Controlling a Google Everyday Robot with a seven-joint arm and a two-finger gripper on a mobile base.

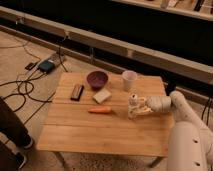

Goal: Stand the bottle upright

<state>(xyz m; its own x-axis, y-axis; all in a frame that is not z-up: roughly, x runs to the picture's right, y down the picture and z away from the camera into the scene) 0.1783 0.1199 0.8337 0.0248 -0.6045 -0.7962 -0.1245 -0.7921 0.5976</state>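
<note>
My gripper [134, 107] reaches in from the right, low over the right middle of the wooden table [100, 135]. A small whitish bottle [133, 99] shows right at the gripper's tip and seems to stand roughly upright. It blends with the white gripper, so I cannot tell whether it is held. The wider white cup [129, 80] stands just behind it, apart from the gripper.
A purple bowl [97, 78] stands at the back middle. A dark flat bar [77, 92] lies to its left. A pale sponge [102, 96] and an orange carrot [100, 110] lie mid-table. Cables and a device [46, 65] lie on the floor at left.
</note>
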